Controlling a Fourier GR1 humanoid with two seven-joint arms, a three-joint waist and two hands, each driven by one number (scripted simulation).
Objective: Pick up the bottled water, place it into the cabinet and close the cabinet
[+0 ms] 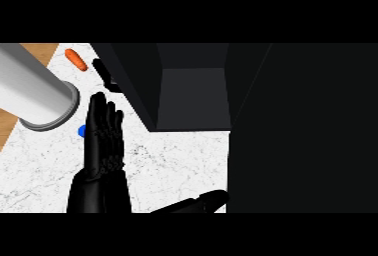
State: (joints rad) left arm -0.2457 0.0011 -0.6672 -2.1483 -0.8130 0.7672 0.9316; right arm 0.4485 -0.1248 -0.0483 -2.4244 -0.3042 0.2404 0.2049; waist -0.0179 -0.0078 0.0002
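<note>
The left robot hand (103, 137), matte black with straight fingers pointing far and holding nothing, stands over the white marble-veined surface (177, 160) beside the dark boxy open cabinet (192, 90). A small round blue cap-like spot (82, 131), possibly the bottled water, peeks out at its left, just near a smooth grey cylinder (33, 90). The right robot hand (203, 201) shows at the near edge, its fingers unclear; a glossy orange oblong (74, 58) lies far left.

I see a white marbled tabletop (170, 160) carrying a dark open cabinet (192, 90), with an orange carrot-like item (74, 58) near its far-left edge.
</note>
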